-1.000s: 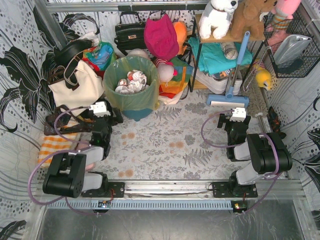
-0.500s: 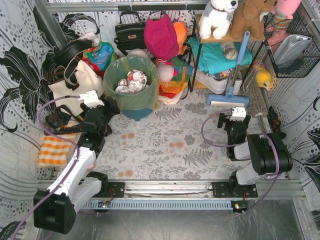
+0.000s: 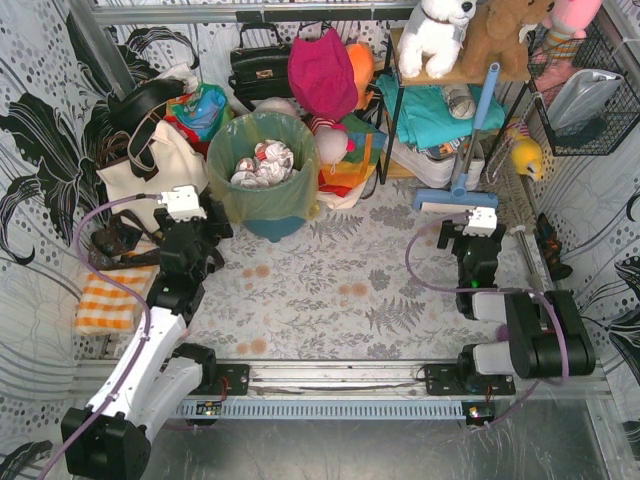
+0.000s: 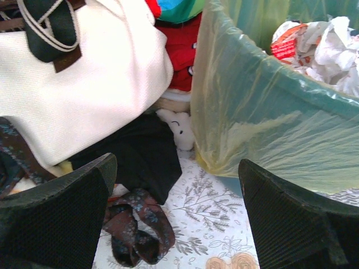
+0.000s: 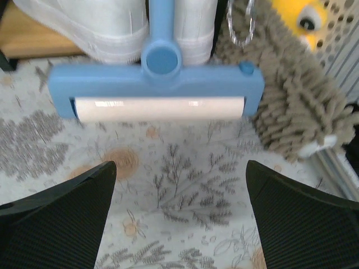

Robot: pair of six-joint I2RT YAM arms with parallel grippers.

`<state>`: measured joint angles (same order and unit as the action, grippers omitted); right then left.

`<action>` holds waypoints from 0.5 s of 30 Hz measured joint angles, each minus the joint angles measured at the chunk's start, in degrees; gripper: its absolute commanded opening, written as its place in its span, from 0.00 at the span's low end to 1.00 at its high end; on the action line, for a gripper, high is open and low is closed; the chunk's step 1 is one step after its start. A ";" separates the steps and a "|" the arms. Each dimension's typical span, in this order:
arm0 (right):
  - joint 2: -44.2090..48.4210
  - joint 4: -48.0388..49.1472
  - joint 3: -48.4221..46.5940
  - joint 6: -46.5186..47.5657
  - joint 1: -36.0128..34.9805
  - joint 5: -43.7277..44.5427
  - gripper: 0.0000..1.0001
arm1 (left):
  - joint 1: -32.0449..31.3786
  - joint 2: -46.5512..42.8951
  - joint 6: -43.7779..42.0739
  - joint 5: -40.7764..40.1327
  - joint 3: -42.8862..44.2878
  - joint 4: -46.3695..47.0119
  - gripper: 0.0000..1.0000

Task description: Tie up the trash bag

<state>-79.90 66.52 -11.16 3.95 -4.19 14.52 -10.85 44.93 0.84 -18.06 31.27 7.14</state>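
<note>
Left fingers [image 4: 61, 218] gape wide, empty, beside the teal bin [image 3: 275, 228].
The trash bag [image 4: 252, 112], folded over its rim, looks thin, light, slippery: pinch its loose hem. Right fingers [image 5: 303, 218], wide apart and empty, face a blue lint roller [image 5: 160, 84].

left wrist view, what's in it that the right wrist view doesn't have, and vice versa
Only the left wrist view: the trash bag, crumpled paper inside it, and the cream tote bag. Only the right wrist view: a blue roller head, a grey shaggy mop and a yellow toy. Both show the floral-print surface and an open, empty gripper: the left gripper in one, the right gripper in the other.
</note>
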 measured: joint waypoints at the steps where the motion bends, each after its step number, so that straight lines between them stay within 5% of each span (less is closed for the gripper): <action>1: 1.84 -2.29 -0.94 0.04 0.00 -0.09 0.97 | 0.00 -0.44 -0.48 -0.50 0.00 -0.44 0.98; 9: 15.96 -27.41 -14.12 -3.50 0.04 -5.29 0.99 | 0.00 -0.87 1.27 -2.29 6.27 -7.28 0.98; 15: 19.76 -45.83 -26.34 -12.87 -0.11 -12.74 0.92 | 0.00 2.67 6.43 4.94 11.19 -10.62 0.98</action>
<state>-60.14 20.69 -37.50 -8.93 -4.29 1.78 -10.85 47.59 7.27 -13.13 42.46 -3.49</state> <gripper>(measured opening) 0.936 0.979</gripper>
